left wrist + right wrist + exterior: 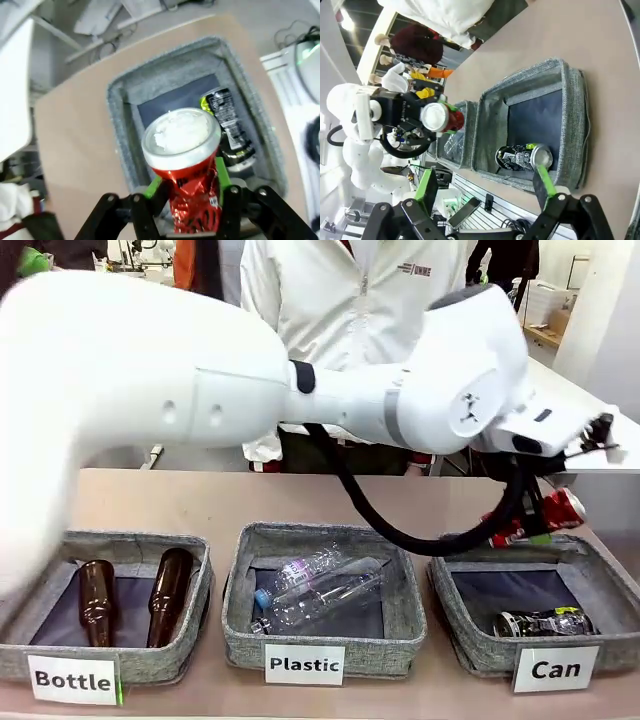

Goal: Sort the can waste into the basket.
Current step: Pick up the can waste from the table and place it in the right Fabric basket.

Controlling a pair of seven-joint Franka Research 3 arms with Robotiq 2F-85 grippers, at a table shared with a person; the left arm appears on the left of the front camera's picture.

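Closest to my wrist camera is the red can, crushed in its body, with its silver end toward the lens; the left gripper is clenched on it, one green pad on each side. From the front I see my left arm reaching across to the right side of the table, holding this can in the air above the far rim of the Can basket. The dark can already lies inside, on its side near the front wall. So I judge one can is sorted and I am in the carry step for the second one. Looking down from the left wrist, the basket floor is below and a little beyond the can. The next move, I think, is to bring the can over the free part of the lining and then release. The right gripper hangs spread wide and holds nothing, near the basket edge.
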